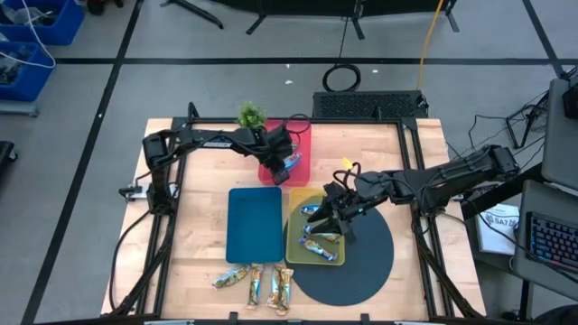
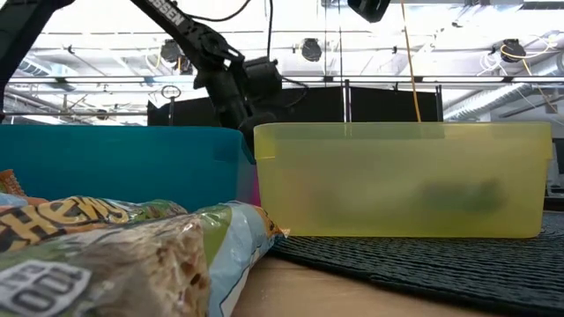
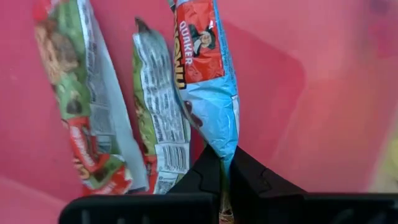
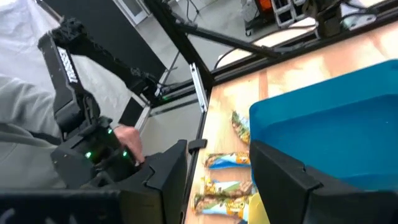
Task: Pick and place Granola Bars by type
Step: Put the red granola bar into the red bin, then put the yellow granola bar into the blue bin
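My left gripper (image 1: pixel 287 161) is over the red tray (image 1: pixel 303 135), shut on a blue-wrapped granola bar (image 3: pixel 205 81). Two green-wrapped bars (image 3: pixel 87 99) (image 3: pixel 158 118) lie flat on the red tray's floor beside it. My right gripper (image 1: pixel 330 213) hovers open above the yellow tray (image 1: pixel 298 200), which holds a few bars (image 1: pixel 321 242); its fingers (image 4: pixel 165 180) stand partway apart with nothing between them. Four more bars (image 1: pixel 256 283) lie on the wood near the table's near edge, in front of the blue tray (image 1: pixel 256 224). My left gripper pinches the blue bar by one crimped end (image 3: pixel 224 155) between its two fingertips. The bar runs straight out from the fingers along their line, over the red tray's floor. I cannot tell whether its free end touches the tray.
A small green plant (image 1: pixel 251 115) stands by the red tray's far left corner. A dark round mat (image 1: pixel 361 262) lies under the yellow tray's right side. In the right wrist view a person's hand (image 4: pixel 127 138) and grey sleeve show beyond the table's edge.
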{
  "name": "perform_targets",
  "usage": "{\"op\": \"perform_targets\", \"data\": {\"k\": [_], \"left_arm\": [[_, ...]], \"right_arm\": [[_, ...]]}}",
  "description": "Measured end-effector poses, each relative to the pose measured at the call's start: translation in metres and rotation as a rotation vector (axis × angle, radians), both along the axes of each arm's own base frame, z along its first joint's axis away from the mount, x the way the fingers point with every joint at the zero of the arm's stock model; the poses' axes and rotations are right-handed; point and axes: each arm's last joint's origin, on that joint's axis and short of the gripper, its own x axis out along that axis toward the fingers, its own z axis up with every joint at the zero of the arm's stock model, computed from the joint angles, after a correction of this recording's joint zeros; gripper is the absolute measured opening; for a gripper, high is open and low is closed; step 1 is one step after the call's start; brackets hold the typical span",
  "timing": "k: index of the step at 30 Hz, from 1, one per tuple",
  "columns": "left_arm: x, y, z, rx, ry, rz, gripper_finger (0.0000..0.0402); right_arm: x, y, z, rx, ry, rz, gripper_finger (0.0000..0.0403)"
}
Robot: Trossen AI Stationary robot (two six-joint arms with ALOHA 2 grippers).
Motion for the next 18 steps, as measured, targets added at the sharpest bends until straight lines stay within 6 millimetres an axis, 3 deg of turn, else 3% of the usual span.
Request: {"op": "perform_targets", "data": {"k": [6,10,18], "left_arm": [[-0.004,0.007,-0.011,-0.018,0.048,-0.007,0.0018],[-0.006,0.007,-0.007,-0.023,0.05,0.004,0.0076],[-0.014,0.001,0.023,-0.012,0.004,0.014,0.0193]], "right_arm": [[0.002,0.008,-0.005,0.014,0.028,0.018,0.0164],[0.001,0.009,-0.005,-0.012,0.012,0.035,0.0166],[0.002,0.01,-0.003,-0.11,-0.065,0.091,0.0198]]}}
